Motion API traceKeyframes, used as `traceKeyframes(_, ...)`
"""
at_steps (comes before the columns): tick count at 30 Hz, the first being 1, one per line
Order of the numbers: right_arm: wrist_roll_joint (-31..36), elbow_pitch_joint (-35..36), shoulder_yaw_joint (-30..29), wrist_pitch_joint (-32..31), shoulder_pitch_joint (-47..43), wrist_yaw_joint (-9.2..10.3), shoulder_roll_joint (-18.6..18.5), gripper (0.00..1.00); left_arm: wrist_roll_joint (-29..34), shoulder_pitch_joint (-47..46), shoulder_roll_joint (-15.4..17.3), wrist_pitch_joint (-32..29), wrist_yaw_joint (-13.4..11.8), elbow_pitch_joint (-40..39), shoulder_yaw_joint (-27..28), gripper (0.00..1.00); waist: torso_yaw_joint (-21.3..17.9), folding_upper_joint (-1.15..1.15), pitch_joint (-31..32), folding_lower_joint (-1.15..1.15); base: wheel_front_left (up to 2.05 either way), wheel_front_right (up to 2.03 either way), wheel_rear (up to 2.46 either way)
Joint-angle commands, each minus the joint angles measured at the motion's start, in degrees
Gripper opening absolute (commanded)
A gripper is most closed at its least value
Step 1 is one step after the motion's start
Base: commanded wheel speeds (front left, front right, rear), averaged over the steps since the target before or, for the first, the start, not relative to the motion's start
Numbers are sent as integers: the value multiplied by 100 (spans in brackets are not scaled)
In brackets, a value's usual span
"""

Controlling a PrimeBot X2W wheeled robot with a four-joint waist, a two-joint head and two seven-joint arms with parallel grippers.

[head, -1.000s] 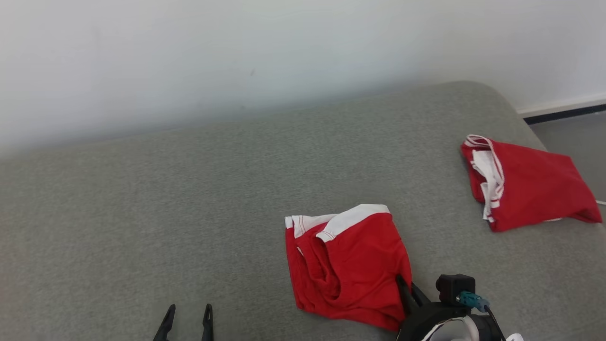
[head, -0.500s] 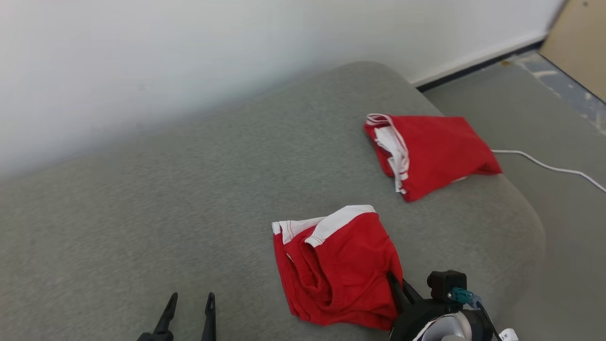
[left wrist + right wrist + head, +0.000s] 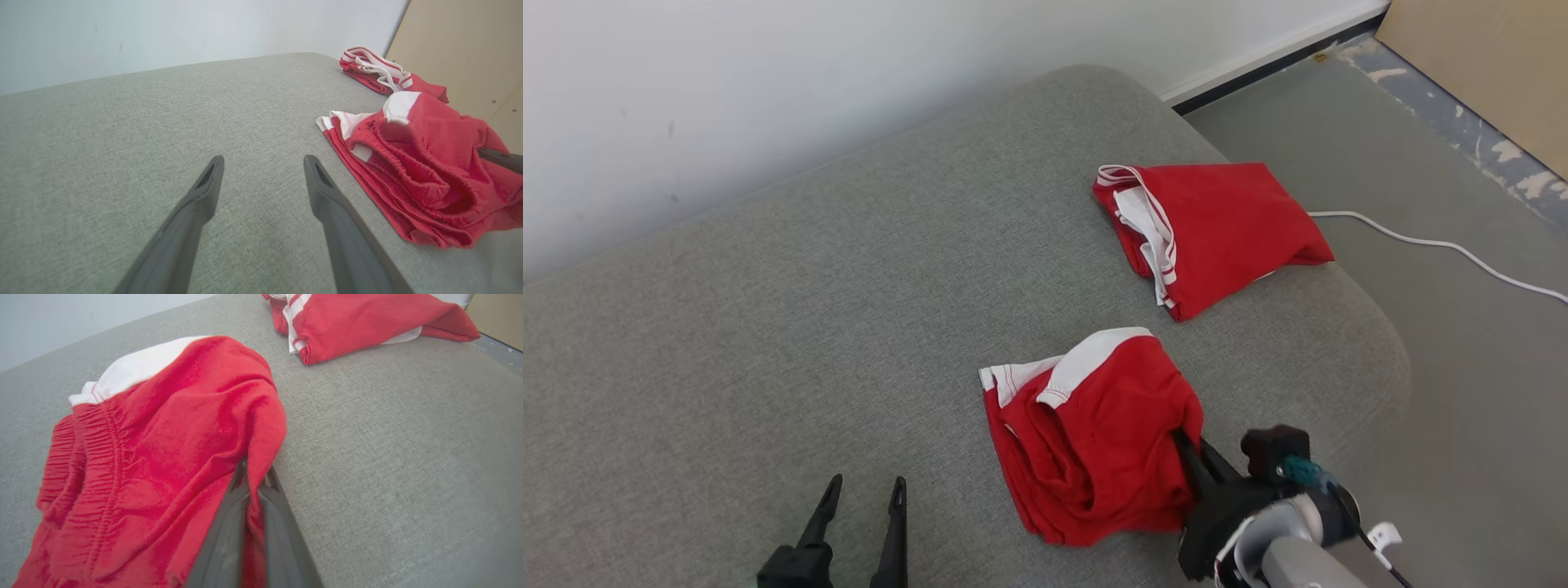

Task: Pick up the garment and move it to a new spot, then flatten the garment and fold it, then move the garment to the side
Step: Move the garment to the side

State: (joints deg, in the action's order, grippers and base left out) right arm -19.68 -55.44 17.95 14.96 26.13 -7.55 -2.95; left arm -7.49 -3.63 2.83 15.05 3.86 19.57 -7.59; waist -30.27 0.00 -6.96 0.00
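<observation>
Fabric at the right edge of the red shorts, bunched on the grey cushion, sat pinched in my right gripper, jaws closed, presumably for dragging them aside toward the folded red pair. My left gripper hovered open, touching nothing.

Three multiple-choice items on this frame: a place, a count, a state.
1. Where does the far garment lie? A) at the grey cushion's right edge B) at its left edge C) at its middle
2. How many red garments are on the cushion? A) one B) two C) three
3. The right gripper's jaws are: A) wide open B) shut on the near garment C) shut on nothing
Key: 1A, its tip reaches that edge; 2B, two separate red heaps; 3B, red cloth is pinched in the closed jaws.
</observation>
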Motion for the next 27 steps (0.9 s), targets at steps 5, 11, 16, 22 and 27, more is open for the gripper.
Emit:
traceKeyframes(5,155,68,332,-64,562,16,-110,0,97,-101,12,15,28,-70,-43,100,181,0,-156,0,0,0,0)
traceKeyframes(11,223,224,719,-224,1411,16,-420,0,269,-185,12,15,101,9,-88,100,457,0,-379,0,0,0,0)
traceKeyframes(16,150,188,862,-308,2223,16,-715,0,407,-309,14,15,198,75,-278,100,774,0,-544,0,0,0,0)
traceKeyframes(22,172,-353,496,-352,2958,16,-1328,0,493,-375,12,15,249,106,-375,100,1208,0,-679,0,0,0,0)
traceKeyframes(27,363,-1097,-87,-274,3221,16,-1837,0,530,-396,37,14,250,61,-289,100,1502,0,-761,0,0,0,0)
